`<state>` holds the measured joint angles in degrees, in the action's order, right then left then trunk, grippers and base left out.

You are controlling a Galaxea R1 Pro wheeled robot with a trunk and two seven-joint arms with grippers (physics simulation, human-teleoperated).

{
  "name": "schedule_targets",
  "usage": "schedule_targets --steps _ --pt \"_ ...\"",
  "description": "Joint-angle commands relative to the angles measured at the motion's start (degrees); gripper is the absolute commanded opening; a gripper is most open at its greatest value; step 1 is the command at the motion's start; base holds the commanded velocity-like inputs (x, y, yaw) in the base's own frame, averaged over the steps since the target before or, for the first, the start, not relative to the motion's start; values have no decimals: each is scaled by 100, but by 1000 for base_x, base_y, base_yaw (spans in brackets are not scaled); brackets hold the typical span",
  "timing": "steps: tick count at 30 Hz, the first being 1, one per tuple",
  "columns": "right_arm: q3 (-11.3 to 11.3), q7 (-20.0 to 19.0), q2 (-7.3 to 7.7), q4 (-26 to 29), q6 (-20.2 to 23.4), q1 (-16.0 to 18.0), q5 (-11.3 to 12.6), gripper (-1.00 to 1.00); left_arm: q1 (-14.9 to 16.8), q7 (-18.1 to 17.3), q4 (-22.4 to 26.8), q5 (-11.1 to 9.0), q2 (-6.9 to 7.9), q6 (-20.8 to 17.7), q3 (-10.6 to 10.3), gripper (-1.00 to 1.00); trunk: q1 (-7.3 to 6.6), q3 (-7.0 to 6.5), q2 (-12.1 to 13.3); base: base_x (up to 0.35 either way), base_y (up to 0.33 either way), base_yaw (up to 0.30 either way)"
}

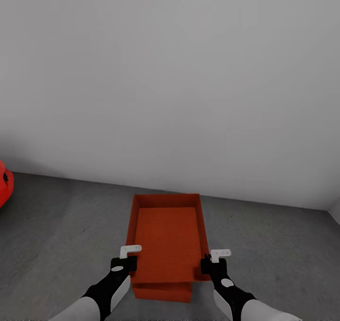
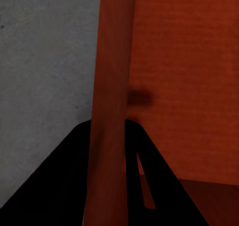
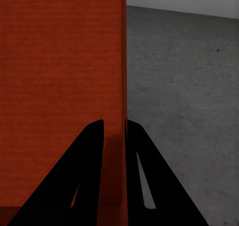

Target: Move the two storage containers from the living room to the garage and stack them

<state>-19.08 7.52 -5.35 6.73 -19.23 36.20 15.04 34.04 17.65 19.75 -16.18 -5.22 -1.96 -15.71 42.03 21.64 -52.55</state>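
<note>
In the garage, one orange-red storage container [image 1: 167, 236] is held between my two grippers over the dark grey floor [image 1: 61, 226]. The second container [image 1: 163, 291] lies under it, only its near end showing. I cannot tell whether the two touch. My left gripper [image 1: 125, 263] is shut on the upper container's left wall [image 2: 112, 86], one finger on each side. My right gripper [image 1: 210, 264] is shut on its right wall [image 3: 117, 86] in the same way. The upper container is empty, with a ribbed bottom.
A plain pale grey wall [image 1: 170, 75] rises just beyond the containers. A corner of the red car [image 1: 4, 183] shows at the far left edge. Bare concrete lies to both sides of the containers.
</note>
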Motion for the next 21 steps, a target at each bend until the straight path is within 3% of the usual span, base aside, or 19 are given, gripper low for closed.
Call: schedule_targets --steps 1,21 --pt "54 -14 51 -58 -11 1 42 -100 10 49 38 45 56 -24 244 -100 0 16 -5 0 0 0" --pt "52 -14 59 -58 -11 1 42 -100 12 50 38 45 56 -24 244 -100 0 198 -5 0 0 0"
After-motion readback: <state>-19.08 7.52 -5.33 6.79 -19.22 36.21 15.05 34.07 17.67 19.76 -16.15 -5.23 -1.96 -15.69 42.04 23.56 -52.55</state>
